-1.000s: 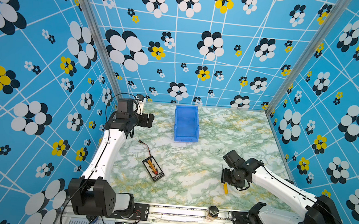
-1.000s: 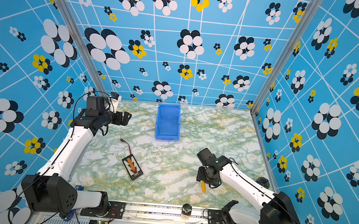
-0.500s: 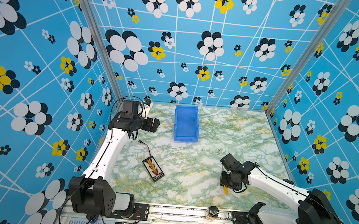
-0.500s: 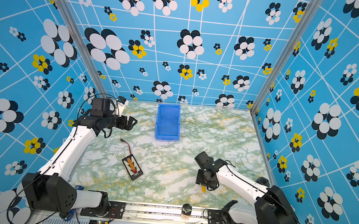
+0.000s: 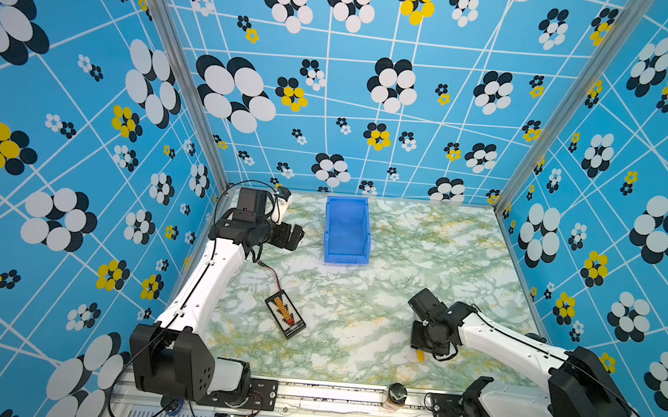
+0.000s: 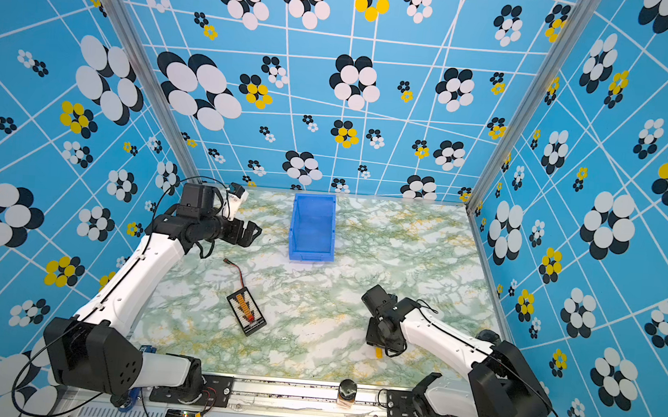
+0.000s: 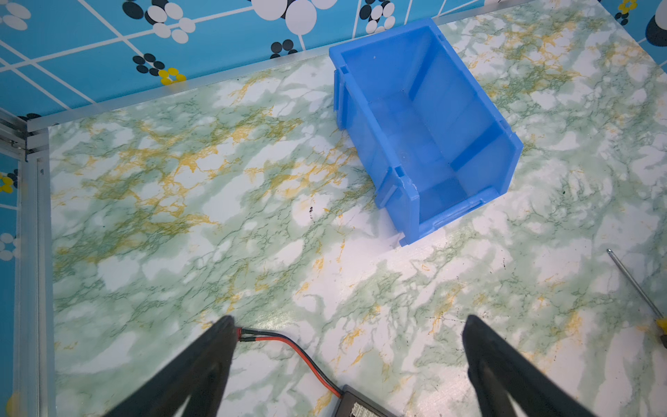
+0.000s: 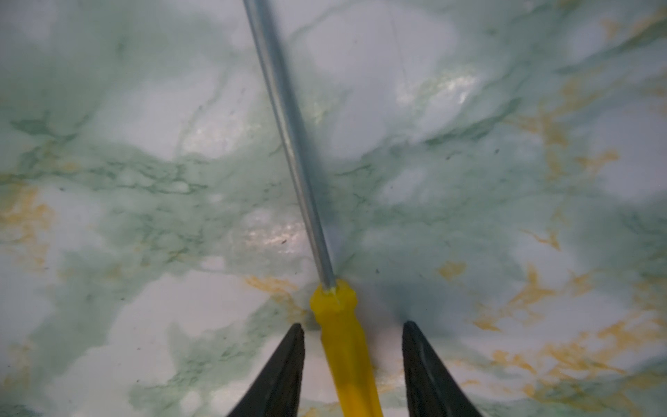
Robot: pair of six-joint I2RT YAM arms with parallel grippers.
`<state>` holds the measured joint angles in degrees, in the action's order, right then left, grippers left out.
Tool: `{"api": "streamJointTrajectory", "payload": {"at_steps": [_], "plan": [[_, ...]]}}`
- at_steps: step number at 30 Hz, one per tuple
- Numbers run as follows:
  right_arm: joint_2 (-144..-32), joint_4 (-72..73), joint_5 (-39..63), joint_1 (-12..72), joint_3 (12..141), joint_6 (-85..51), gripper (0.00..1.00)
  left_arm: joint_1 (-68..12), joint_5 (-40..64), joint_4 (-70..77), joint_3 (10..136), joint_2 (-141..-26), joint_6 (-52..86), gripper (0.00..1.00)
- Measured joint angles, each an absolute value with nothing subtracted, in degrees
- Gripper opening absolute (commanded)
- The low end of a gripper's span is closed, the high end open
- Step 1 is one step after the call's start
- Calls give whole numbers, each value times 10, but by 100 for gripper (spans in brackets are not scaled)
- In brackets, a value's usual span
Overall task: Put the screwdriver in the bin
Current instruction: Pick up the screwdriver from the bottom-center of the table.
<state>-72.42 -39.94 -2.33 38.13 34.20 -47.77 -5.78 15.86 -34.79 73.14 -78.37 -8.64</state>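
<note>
Right fingers (image 8: 283,372): apart, one each side of the handle of the slim screwdriver with yellow plastic handle and thin grey metal shaft (image 8: 311,216). There's a gap on both sides, no contact that I can see. It lies flat on the green-and-white marbled desk (image 8: 505,180), near the front edge, on my right side. In the top views my wrist covers all but the handle end.

Handling guess: light and rigid, nothing fragile. The handle is smooth and roundish, so it may roll or squirt out if pinched off-centre. The shaft is too thin and slick to grip, so take the handle, close to where the shaft enters. That way the long shaft droops less. Firm squeeze, lift level.

Mid-desk: black rectangular board with red wires (image 5: 285,313), left of centre, well apart from the screwdriver. Not mine to touch.

Left fingers (image 7: 202,361): wide apart, holding nothing, hovering beyond the board.

Far end: bright blue rectangular plastic bin (image 5: 344,258), empty, open top, low front lip facing me. Well apart from the screwdriver.
</note>
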Motion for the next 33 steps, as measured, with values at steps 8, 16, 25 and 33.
{"api": "streamJointTrajectory", "payload": {"at_steps": [8, 16, 25, 33], "plan": [[-731, -401, -32, 384, 341, -477, 34, -60, 158, -348, 731, -784, -86, 99], [-733, -404, -44, 390, 342, -472, 20, -61, 158, -348, 731, -784, -86, 99], [-728, -402, -45, 394, 344, -472, 16, -61, 156, -348, 732, -784, -86, 99], [-706, -429, -50, 394, 423, -458, 16, -61, 149, -347, 733, -784, -86, 99]]}}
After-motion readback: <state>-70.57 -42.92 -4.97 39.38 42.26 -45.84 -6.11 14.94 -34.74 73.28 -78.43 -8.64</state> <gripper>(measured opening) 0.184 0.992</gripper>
